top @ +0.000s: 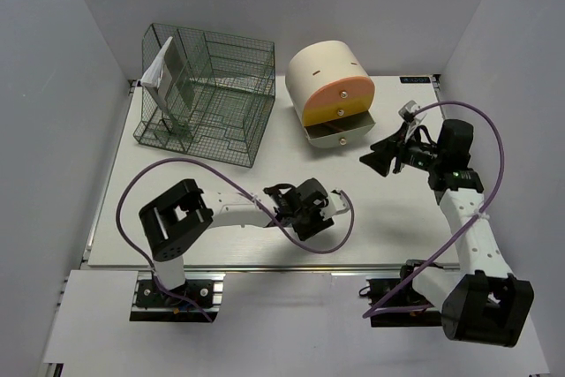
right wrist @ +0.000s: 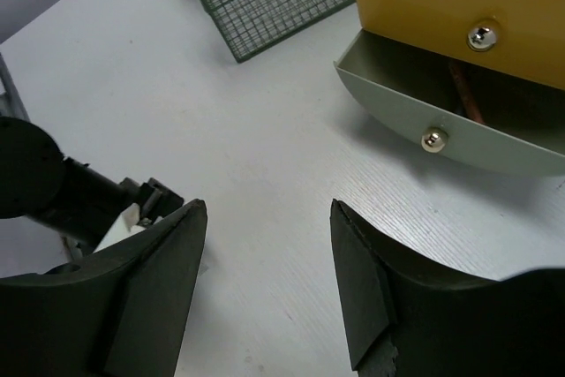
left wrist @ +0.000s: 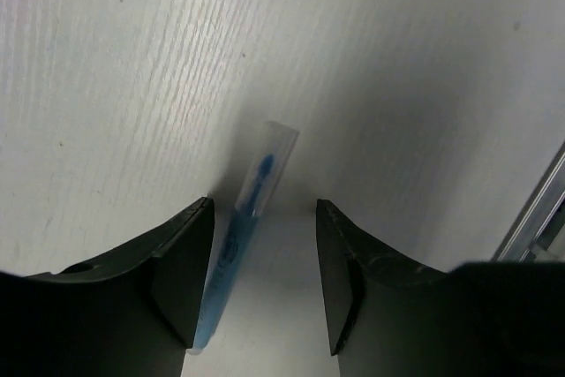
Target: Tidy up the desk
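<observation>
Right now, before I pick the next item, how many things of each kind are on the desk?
Wire rack: 1
Drawer unit: 1
Blue pen: 1
White paper in the rack: 1
Brown stick in the open drawer: 1
Total on the desk: 5

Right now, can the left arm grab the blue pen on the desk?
Probably yes. The left gripper is open just above the blue pen, which lies bare on the desk between its fingers, closer to one of them. Nothing blocks it.
</observation>
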Robot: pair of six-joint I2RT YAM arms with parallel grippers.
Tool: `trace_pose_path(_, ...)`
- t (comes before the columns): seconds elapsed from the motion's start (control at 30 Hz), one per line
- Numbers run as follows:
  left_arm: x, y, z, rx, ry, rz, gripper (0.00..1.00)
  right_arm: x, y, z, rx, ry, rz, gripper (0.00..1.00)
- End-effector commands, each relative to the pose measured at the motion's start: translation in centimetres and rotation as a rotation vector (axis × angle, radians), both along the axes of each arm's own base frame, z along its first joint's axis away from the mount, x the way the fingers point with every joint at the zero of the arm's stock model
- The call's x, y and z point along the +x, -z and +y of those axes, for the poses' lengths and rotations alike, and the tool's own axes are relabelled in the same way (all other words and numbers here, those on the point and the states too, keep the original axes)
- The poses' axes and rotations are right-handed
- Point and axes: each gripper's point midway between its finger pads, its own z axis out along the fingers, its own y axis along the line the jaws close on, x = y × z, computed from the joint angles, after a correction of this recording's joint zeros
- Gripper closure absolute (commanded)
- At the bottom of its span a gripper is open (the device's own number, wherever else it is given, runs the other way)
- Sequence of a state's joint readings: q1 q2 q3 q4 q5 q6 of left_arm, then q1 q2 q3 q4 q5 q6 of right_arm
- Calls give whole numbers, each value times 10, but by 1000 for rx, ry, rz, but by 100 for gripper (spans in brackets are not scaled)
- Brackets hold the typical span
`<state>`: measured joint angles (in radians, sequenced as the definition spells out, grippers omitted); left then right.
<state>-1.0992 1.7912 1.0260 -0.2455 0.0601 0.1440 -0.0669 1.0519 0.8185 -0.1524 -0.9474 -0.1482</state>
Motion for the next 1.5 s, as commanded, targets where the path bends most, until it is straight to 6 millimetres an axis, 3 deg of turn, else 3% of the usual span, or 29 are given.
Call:
trace_pose_path(0.0,6,-6,-6,10,0,-28,41,-12,-15,5,40,-69,-63,36)
trace_pose_path(0.1,4,1,-6,26,11,5,47,-15,-18,2,52,-69,-70,36)
trace_pose_path(0.23,-1,7,0,42,28,45,71,-18,-21,-2,68,-76,-73,36)
trace_pose_path(0.37,1,11,11,83,14,32,86,-20,-25,-7,76,-72,-81,36)
trace_pose_path(0.47,10,1,10,70,-16,3,92,-21,-27,-9,78,-66,-88,36)
trace_pose_path(0.53,19,-17,1,26,-30,-40,96,-18,-28,-13,68,-38,-97,36)
trace_pose_path(0.57,36,-33,-4,3,-61,-100,98,-17,-29,-15,63,-21,-102,37)
trace_pose_path(0.63,51,-55,-13,-40,-71,-149,100,-12,-29,-21,47,26,-110,60)
trace_pose_path(0.67,71,-77,-21,-81,-86,-192,100,-11,-29,-23,45,44,-108,73)
trace_pose_path(0.7,81,-82,-23,-77,-94,-209,100,-8,-30,-27,38,68,-112,98)
trace_pose_path(0.73,89,-90,-27,-90,-98,-223,100,-8,-30,-28,33,79,-117,100)
trace_pose_path(0.77,104,-113,-38,-131,-94,-259,100,-7,-31,-30,28,90,-125,100)
trace_pose_path(0.87,136,-124,-43,-145,-113,-271,100,-5,-32,-35,10,127,-143,100)
trace_pose_path(0.9,154,-146,-48,-184,-129,-301,100,-4,-32,-38,2,144,-153,100)
trace_pose_path(0.97,172,-148,-54,-193,-130,-313,100,-4,-35,-40,-5,162,-175,100)
trace_pose_path(1.0,186,-169,-61,-228,-136,-350,100,-4,-36,-40,-7,168,-184,100)
trace_pose_path(1.07,201,-170,-69,-249,-108,-357,100,-5,-36,-40,-6,170,-188,100)
trace_pose_path(1.1,209,-188,-79,-290,-102,-393,100,-5,-37,-41,-6,172,-190,100)
trace_pose_path(1.3,254,-210,-93,-362,-55,-538,100,-6,-34,-39,-1,160,-184,100)
trace_pose_path(1.47,268,-216,-101,-399,-32,-601,100,-7,-33,-37,6,140,-184,100)
